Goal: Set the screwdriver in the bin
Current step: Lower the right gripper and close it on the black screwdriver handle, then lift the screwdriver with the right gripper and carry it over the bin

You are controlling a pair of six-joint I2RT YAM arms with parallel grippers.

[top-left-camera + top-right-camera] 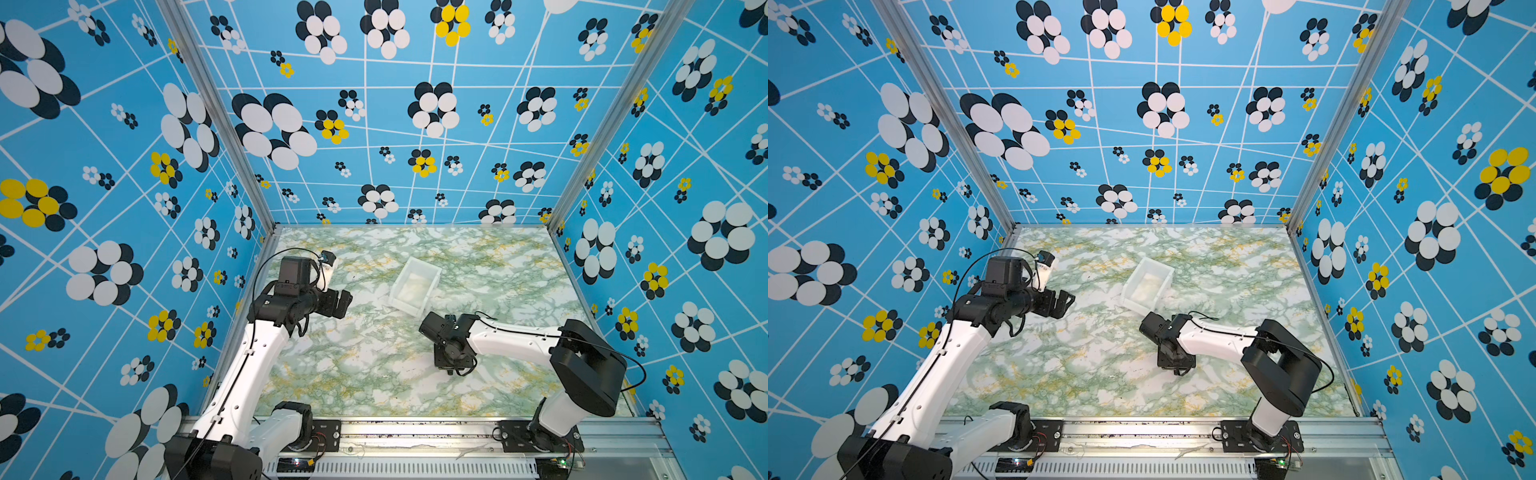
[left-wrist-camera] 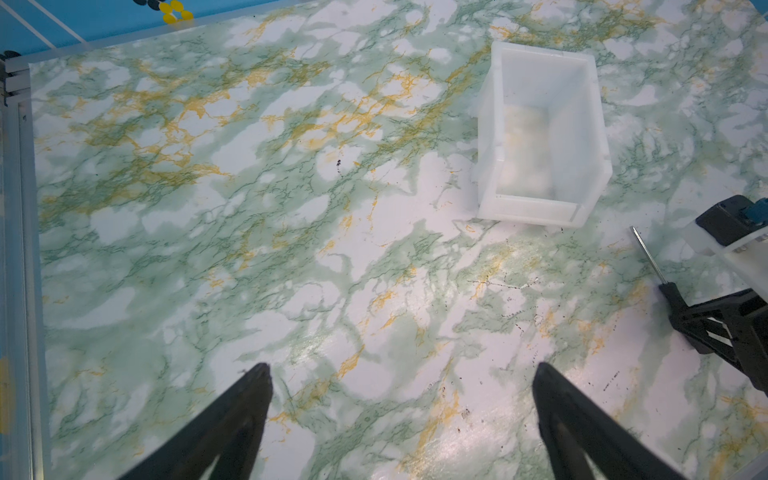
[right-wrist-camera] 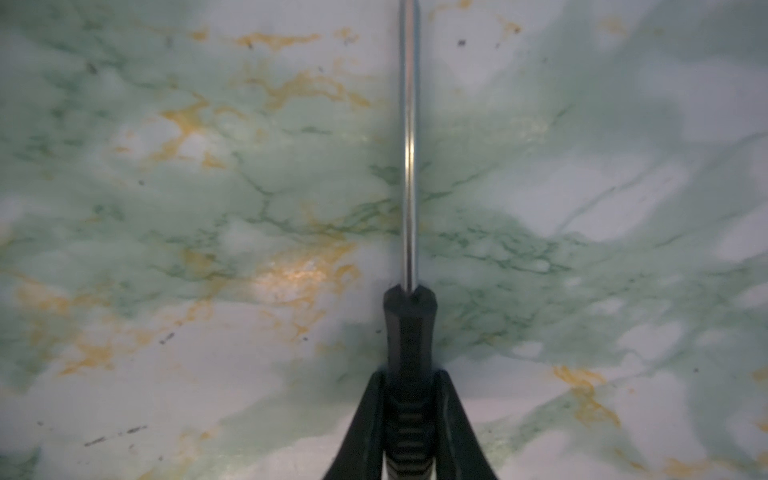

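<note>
Fingers (image 3: 365, 415) of the right gripper (image 3: 409, 380) clamped on the black handle of the screwdriver (image 3: 409, 324), shaft low over the marbled table (image 2: 291, 249), near the bin (image 2: 540, 214) but outside it. Grasp made; lift and drop yet to come. Left gripper (image 2: 401, 368) spread open, idle.

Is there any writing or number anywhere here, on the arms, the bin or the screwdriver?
No text can be read.
The bin, the screwdriver and the arms show no lettering.
The walls carry only flowers and lines.
Any marks on the small board at the front rail are too small to read.
</note>
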